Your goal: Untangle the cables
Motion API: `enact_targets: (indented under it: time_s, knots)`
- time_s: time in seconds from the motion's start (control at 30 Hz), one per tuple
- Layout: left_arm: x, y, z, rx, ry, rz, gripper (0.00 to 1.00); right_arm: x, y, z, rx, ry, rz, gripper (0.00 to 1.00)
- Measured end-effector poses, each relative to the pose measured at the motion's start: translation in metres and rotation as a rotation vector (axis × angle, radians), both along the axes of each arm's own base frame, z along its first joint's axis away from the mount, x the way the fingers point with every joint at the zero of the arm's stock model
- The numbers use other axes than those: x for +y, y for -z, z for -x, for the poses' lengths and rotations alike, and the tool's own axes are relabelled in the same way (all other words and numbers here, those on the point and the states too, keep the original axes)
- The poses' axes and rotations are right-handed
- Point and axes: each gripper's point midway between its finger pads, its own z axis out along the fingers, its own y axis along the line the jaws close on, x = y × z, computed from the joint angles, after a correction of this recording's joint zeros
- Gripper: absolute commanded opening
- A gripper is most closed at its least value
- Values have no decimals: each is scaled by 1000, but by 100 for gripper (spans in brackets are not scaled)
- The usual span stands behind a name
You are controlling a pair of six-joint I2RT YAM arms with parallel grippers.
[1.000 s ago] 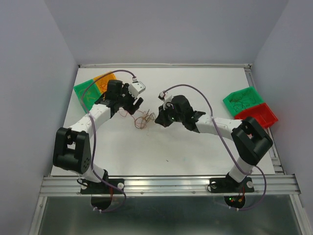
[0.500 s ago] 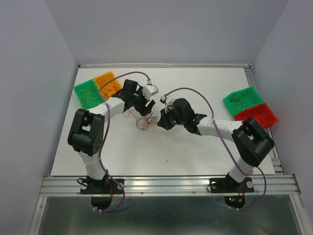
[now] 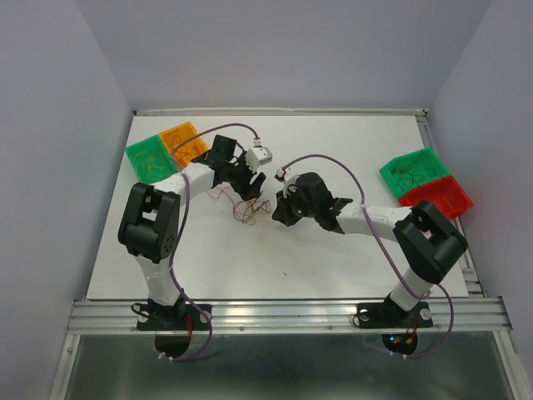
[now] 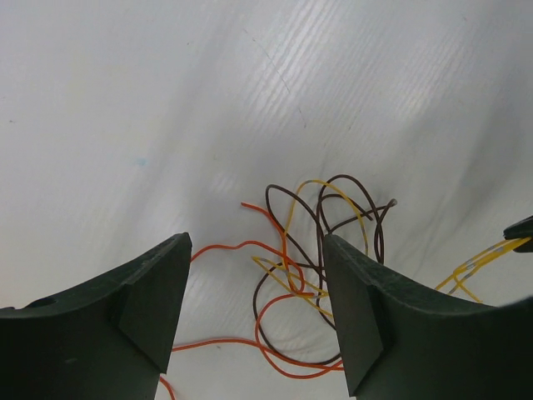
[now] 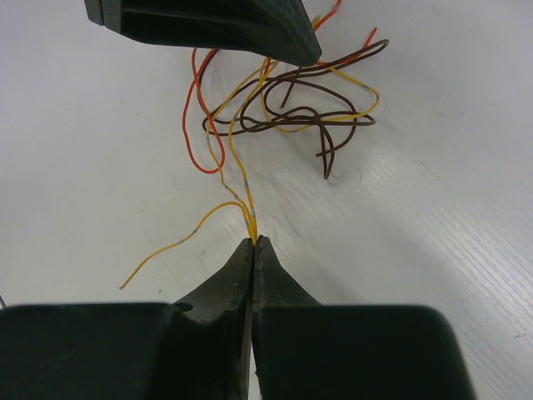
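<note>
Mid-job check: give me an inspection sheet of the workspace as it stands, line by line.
Surface: white table, no spills seen.
Job's things: tangle near table centre, made of orange cable, brown cable and yellow cable, looped through each other.
Clutter: left green bin and orange bin at far left; right green bin and red bin at right edge; contents unclear.
Grippers: left gripper open above the tangle; right gripper shut on the yellow cable.
Cables: purple leads run along both arms.
Surroundings: plain walls; metal rail at near edge.
</note>
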Motion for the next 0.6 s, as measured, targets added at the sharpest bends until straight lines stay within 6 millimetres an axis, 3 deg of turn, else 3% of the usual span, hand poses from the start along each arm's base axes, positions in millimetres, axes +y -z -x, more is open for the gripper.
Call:
enact_targets:
  time_s: [0.17, 0.3, 0.37, 0.4, 0.47, 0.6]
  knots:
    - [-6, 10, 13, 47, 46, -10, 75, -3, 5, 2, 6, 6, 10, 1]
    - [-11, 19, 22, 84, 77, -20, 64, -4, 7, 2, 8, 9, 14, 1]
    - [-15, 26, 23, 102, 87, -29, 45, -5, 7, 3, 8, 9, 15, 1]
    - [-16, 30, 23, 107, 90, -34, 24, -5, 6, 3, 7, 9, 14, 0]
    - [-18, 36, 21, 112, 90, -47, 0, -7, 5, 5, 4, 8, 11, 0]
    - [-14, 39, 12, 99, 28, -75, 0, -10, -3, 9, -10, 5, -6, 1]
